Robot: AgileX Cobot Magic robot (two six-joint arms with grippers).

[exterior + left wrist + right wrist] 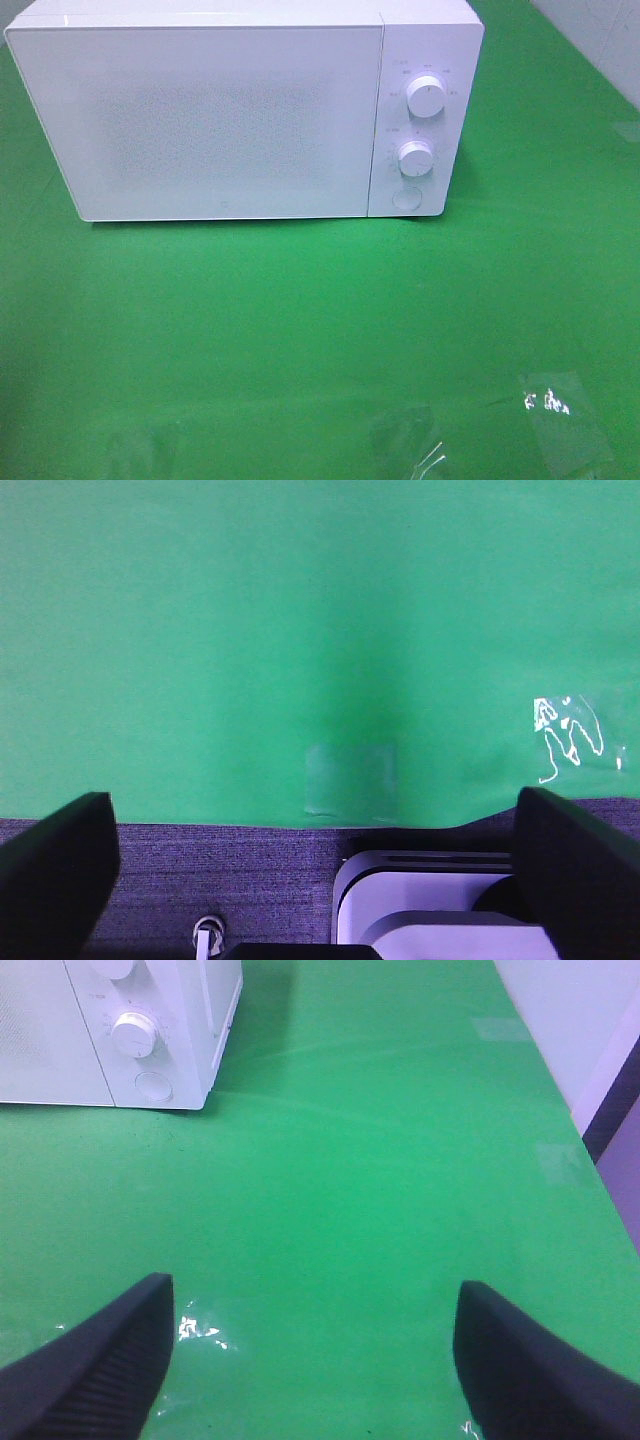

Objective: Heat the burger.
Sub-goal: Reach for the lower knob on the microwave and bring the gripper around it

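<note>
Left fingers (55, 865): spread wide at the lower corners of the left wrist view, nothing between them, only bare green tabletop (300, 630) ahead. Right fingers (105, 1355): likewise apart and empty, low in the right wrist view, with a clear tape patch (200, 1330) glinting just beside one of them.

Beyond the right fingers, at the upper left of that frame, stands the white microwave (150, 1030). In the exterior high view it fills the upper left and centre, with its door (200, 120) shut. Two knobs (416, 157) and a round button (406, 198) sit on the panel at its right.

The burger appears in no view – not on the tabletop and not near either set of fingers. The frosted door shows nothing behind it, so whether the burger is inside cannot be told.

Judgement: the step in hand concerns the microwave, either door or controls. The right fingers are the nearer. They should approach the panel squarely, narrow before contact and press or turn gently – a hard push could slide the light casing across the cloth
</note>
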